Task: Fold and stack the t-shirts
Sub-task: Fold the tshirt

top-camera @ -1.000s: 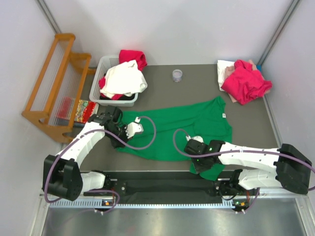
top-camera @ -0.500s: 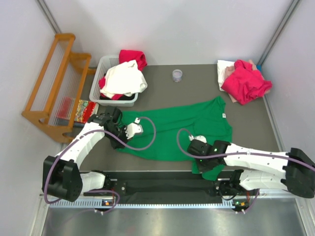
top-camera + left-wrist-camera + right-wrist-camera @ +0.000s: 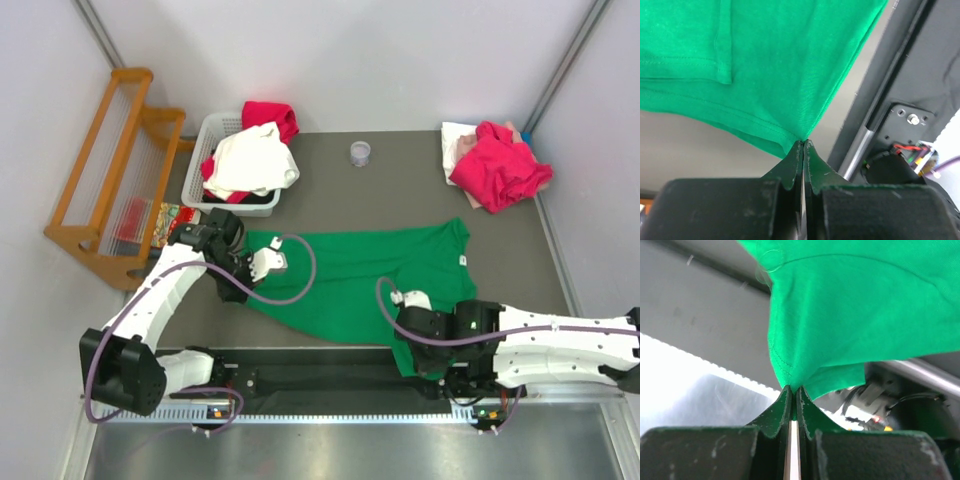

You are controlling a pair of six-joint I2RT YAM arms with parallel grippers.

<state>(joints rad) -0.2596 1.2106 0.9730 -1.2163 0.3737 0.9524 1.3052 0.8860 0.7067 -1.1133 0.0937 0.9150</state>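
The bright green t-shirt (image 3: pixel 370 280) lies spread across the middle of the grey table, stretched between both arms. My left gripper (image 3: pixel 240 285) is shut on its left hem corner; the left wrist view shows the fingertips pinching the green cloth (image 3: pixel 770 65). My right gripper (image 3: pixel 415 350) is shut on the shirt's lower right edge near the table's front; the right wrist view shows the green cloth (image 3: pixel 860 315) hanging from the closed tips. A magenta-red t-shirt (image 3: pixel 498 165) lies crumpled on white and pale pink ones at the back right.
A white plastic basket (image 3: pixel 213 135) at the back left holds white and red garments. A small clear cup (image 3: pixel 360 153) stands at the back middle. A wooden rack (image 3: pixel 105 175) stands off the table's left side. The black rail (image 3: pixel 300 375) runs along the front edge.
My right gripper has pulled the shirt's lower edge toward the front right. The shirt has shifted and stretched flatter. The left gripper has risen slightly with its corner.
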